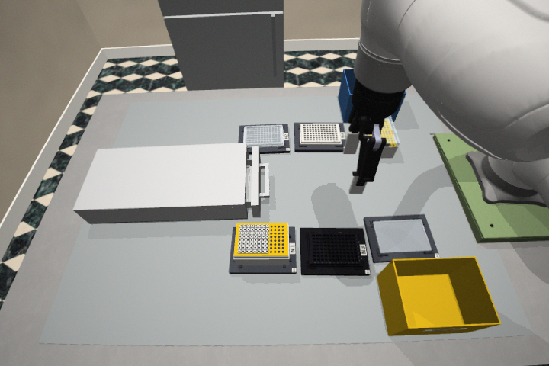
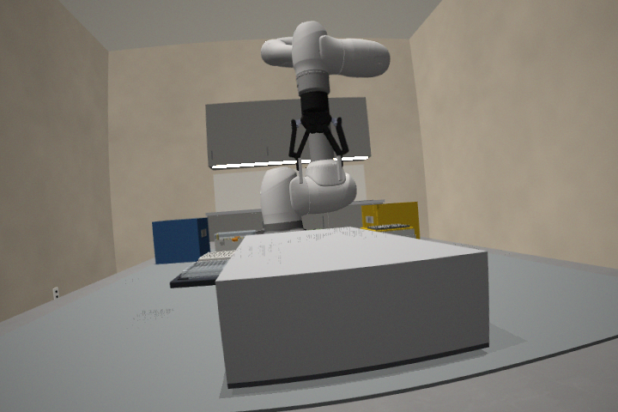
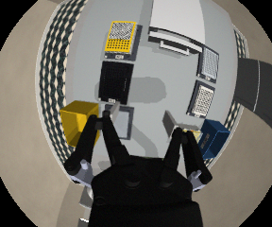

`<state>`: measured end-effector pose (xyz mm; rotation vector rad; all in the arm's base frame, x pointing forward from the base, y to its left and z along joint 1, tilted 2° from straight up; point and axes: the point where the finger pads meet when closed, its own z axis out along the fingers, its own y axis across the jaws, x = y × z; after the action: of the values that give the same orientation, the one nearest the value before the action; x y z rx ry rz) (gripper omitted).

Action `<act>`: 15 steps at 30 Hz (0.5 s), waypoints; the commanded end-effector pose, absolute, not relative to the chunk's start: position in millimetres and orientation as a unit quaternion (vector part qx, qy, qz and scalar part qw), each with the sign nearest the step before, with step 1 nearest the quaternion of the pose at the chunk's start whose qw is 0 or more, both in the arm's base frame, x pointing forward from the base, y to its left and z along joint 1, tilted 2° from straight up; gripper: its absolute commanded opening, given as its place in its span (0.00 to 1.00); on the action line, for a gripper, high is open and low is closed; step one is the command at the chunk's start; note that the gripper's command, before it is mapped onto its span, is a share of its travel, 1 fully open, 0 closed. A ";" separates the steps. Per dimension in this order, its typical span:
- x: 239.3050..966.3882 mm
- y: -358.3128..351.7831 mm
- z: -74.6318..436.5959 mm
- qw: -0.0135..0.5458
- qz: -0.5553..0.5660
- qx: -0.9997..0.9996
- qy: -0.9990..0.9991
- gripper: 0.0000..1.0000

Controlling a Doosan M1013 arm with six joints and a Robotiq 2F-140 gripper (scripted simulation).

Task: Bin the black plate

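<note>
Black plate (image 1: 333,249) sits flat in its nest, front row of the bench, middle slot, label tab on its right edge. Left of it: yellow rack (image 1: 261,239) on a dark nest. Right of it: grey nest with a pale flat insert (image 1: 400,236). Yellow bin W1 (image 1: 478,282) stands upright just in front of that grey nest, diagonal to the plate, open top, nothing visible inside

Gripper (image 1: 356,183) hangs high over the bench between the back and front rows, pointing down, fingers spread fairly wide with nothing between them. Well apart from the plate, no contact

Back row: clear plate (image 1: 263,135), white plate (image 1: 320,133), small yellow-topped box (image 1: 390,137) partly hidden by the gripper, blue bin (image 1: 347,92) behind it. White box unit (image 1: 162,178) on the left with a handle facing the middle. Arm base sits on a green plate (image 1: 493,230) at right
</note>
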<state>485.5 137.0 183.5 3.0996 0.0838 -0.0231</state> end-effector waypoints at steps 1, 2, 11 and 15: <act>487.6 148.9 177.4 0.020 -0.007 0.999 0.027 0.70; 488.2 152.4 175.6 0.020 -0.007 0.999 0.027 0.70; 492.3 177.1 162.9 0.020 -0.007 0.999 0.027 0.70; 494.6 191.1 155.7 0.020 -0.007 0.999 0.027 0.70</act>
<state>493.1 183.0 159.8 3.0995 0.0837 -0.0231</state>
